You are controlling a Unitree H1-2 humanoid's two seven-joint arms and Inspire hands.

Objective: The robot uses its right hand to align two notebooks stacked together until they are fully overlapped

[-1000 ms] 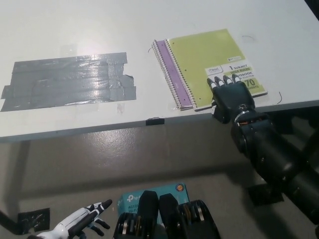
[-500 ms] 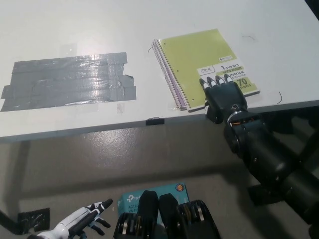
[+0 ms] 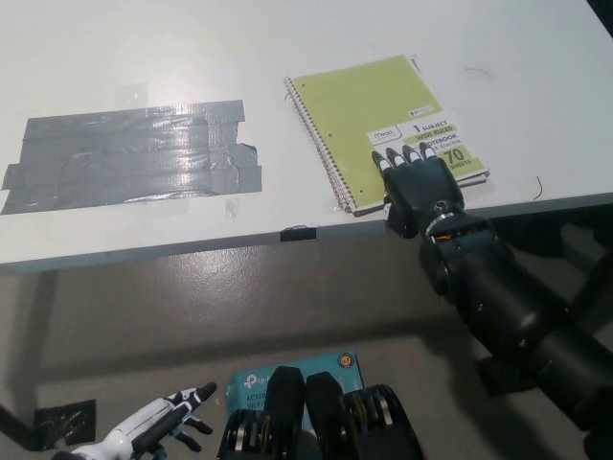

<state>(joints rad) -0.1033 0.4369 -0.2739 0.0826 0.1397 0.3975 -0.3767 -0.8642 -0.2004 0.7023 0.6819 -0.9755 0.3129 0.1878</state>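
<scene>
Robot hand (image 3: pixel 418 184) flat on notebooks (image 3: pixel 369 115).

You've got a white tabletop (image 3: pixel 144 48) here: a wide patch of grey tape strips (image 3: pixel 134 155) stuck down on its left, and the green spiral notebook (image 3: pixel 378 125) lying flat near its front edge, right side.

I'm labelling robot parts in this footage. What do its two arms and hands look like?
The right arm is bulky, matte black and built of rounded segments, with a small coloured spot at the wrist. Its right hand is black with pale tips on the fingers. The left hand is slim and white with dark fingers.
</scene>
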